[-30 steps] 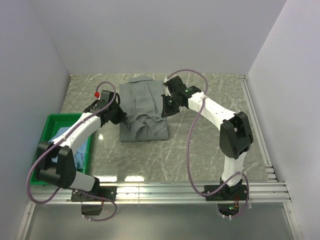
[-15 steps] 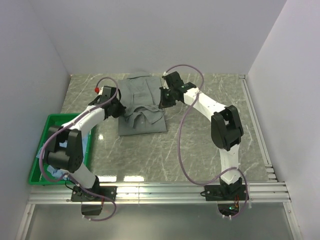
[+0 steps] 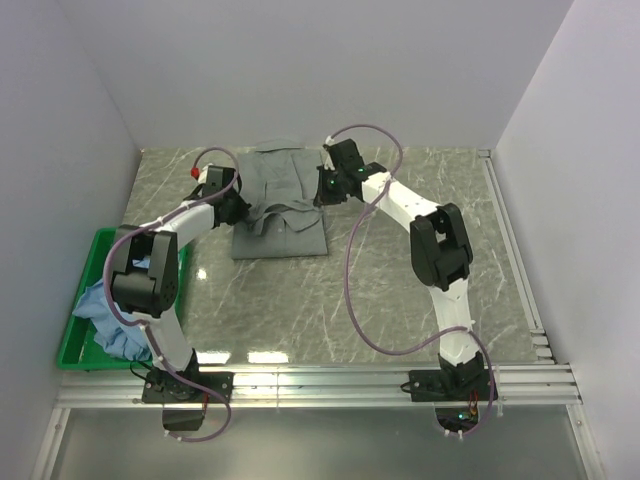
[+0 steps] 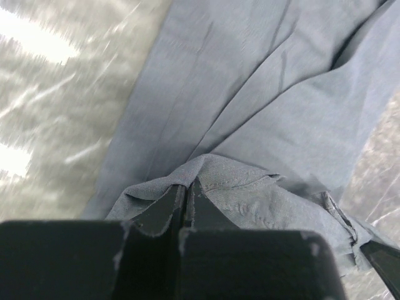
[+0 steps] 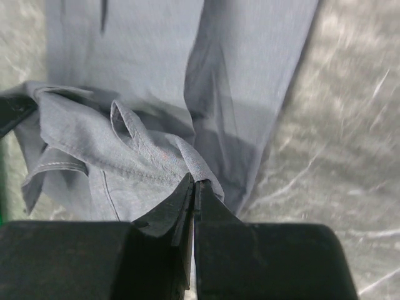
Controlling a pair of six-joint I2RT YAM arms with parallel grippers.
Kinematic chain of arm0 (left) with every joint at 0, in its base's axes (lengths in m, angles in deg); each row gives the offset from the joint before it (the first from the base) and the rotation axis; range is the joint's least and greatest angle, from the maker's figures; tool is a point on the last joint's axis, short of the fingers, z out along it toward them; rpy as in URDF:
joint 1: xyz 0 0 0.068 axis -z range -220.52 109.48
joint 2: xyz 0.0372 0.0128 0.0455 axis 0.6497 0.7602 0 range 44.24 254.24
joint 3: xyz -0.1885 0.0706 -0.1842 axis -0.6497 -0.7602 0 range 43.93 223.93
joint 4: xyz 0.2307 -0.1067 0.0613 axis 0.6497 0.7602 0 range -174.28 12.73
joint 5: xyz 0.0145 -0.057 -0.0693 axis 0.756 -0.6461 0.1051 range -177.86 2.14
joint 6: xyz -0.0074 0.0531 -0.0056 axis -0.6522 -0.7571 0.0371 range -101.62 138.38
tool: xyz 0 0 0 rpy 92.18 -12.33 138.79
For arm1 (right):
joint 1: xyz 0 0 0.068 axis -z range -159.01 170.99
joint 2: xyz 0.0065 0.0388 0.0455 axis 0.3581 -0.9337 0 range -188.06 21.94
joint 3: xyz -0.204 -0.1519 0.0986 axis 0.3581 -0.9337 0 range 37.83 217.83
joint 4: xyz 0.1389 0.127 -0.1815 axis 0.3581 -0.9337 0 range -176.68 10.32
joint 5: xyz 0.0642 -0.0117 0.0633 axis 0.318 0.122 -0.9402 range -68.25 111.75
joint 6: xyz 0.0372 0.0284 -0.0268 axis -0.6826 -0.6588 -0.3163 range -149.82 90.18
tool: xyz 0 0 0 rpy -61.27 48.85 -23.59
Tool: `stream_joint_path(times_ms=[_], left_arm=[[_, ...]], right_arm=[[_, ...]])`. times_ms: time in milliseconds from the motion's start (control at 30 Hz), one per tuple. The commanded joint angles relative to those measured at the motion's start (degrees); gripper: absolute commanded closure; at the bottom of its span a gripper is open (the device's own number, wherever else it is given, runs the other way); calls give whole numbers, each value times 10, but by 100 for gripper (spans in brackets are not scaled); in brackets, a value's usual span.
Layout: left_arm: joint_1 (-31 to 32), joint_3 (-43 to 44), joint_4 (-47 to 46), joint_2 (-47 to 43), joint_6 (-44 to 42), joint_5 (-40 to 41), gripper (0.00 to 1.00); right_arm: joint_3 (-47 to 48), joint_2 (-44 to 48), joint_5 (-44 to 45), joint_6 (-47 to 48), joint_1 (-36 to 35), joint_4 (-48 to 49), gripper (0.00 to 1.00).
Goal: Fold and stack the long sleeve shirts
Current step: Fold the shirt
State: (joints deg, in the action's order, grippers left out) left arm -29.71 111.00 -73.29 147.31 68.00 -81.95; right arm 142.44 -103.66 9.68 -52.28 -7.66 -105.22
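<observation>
The grey-green long sleeve shirt [image 3: 282,205] lies at the back middle of the table, its near part lifted and doubled over toward the far side. My left gripper [image 3: 238,205] is shut on the lifted edge at the shirt's left side; in the left wrist view the cloth [image 4: 250,125] bunches over the closed fingertips of that gripper [image 4: 186,186]. My right gripper [image 3: 322,195] is shut on the same edge at the right side, and the right wrist view shows a hem fold [image 5: 156,156] pinched in it [image 5: 194,182]. The light blue shirt [image 3: 112,318] lies crumpled in the bin.
A green plastic bin [image 3: 68,345] stands at the table's left near corner. Grey walls close the left, back and right. Metal rails run along the right edge [image 3: 508,240] and the front edge [image 3: 350,378].
Both grippers have moved toward the far wall with the shirt's near edge, folding it over, so the shirt looks shorter. The left arm has shifted a little over the bin, showing more of the blue shirt.
</observation>
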Motion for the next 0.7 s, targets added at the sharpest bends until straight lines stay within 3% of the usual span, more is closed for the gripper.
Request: stream_joint_path(times_ms=[0,467,633,667], left_arm=[[-2,33,-52,2,-24,5,99],[-2,57,-88,42,-59,15,99],[-2,69,-83,68,-59,16,96],[-3,72,-83,71,-59,16,95]], right_arm=[[45,-10,4,4,12,33,99],[83,-52,-10,7,26,40,96],[88,-68,-19,4,33,45,87],[88,-68,-22,-1,35,46,79]])
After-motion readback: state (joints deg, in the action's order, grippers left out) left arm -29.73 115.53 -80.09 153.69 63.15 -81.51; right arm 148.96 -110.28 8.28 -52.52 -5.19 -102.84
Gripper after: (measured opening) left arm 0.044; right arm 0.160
